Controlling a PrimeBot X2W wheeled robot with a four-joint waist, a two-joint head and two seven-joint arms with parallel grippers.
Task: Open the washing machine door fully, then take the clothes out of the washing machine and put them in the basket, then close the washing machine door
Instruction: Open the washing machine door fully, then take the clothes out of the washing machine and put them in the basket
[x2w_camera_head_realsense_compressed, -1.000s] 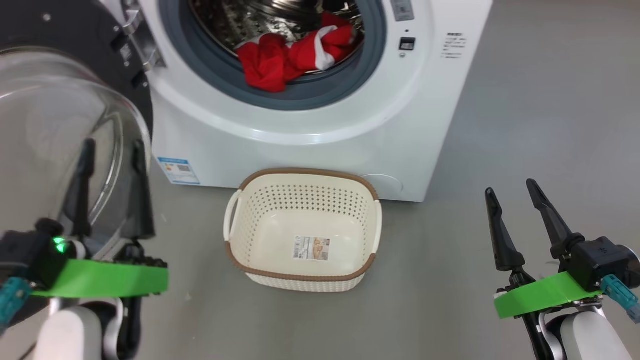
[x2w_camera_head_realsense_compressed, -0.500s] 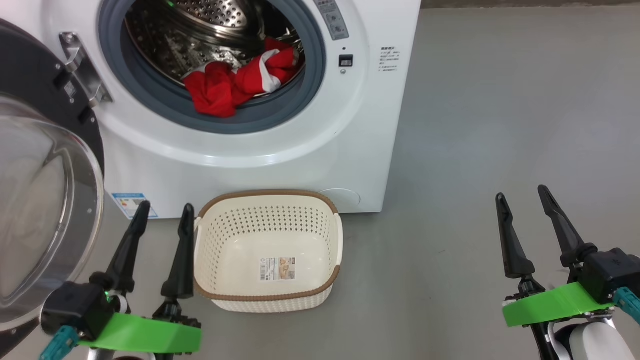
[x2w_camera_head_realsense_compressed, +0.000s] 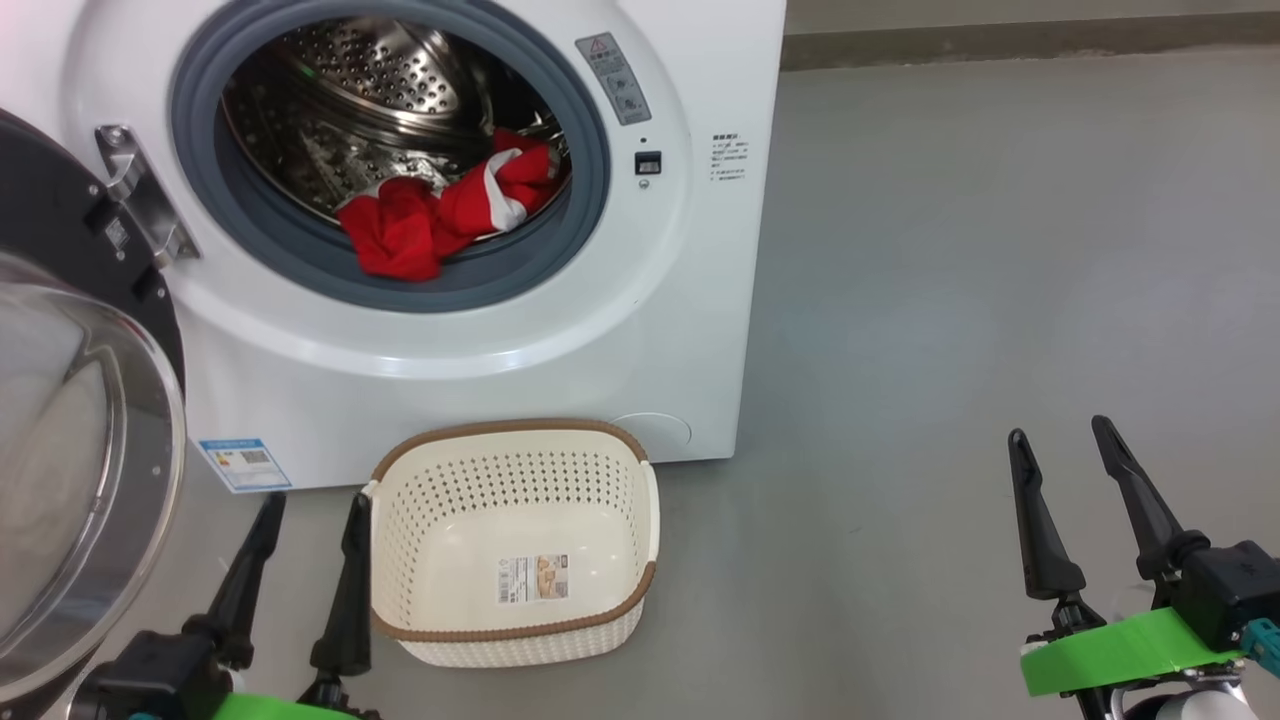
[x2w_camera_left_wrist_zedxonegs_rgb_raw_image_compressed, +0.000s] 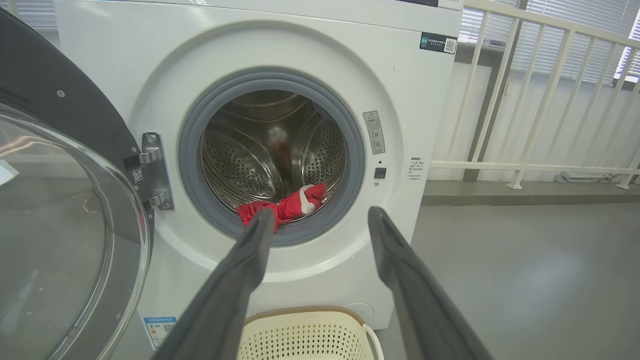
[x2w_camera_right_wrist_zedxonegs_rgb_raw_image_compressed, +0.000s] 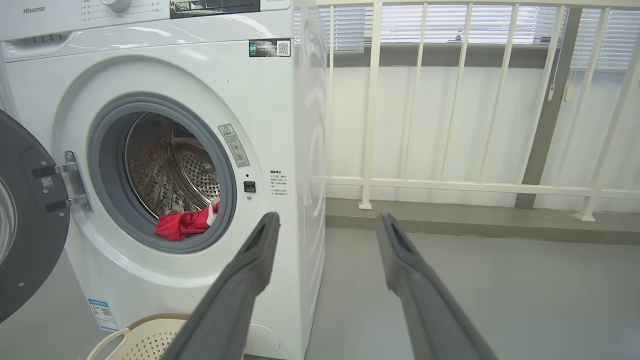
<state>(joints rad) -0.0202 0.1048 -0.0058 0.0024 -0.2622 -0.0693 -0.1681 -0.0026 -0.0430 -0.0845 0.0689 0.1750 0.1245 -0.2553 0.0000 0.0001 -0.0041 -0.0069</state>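
I see left end effector and right end effector wide apart, empty; clothes lie inside the washing machine.

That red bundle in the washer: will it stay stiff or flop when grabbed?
Probably floppy: the red clothes lie crumpled, one fold drooping over the grey door seal, so a pinched part would likely lift first with the rest trailing. They look thin, so probably light, though whether they are wet I cannot tell.
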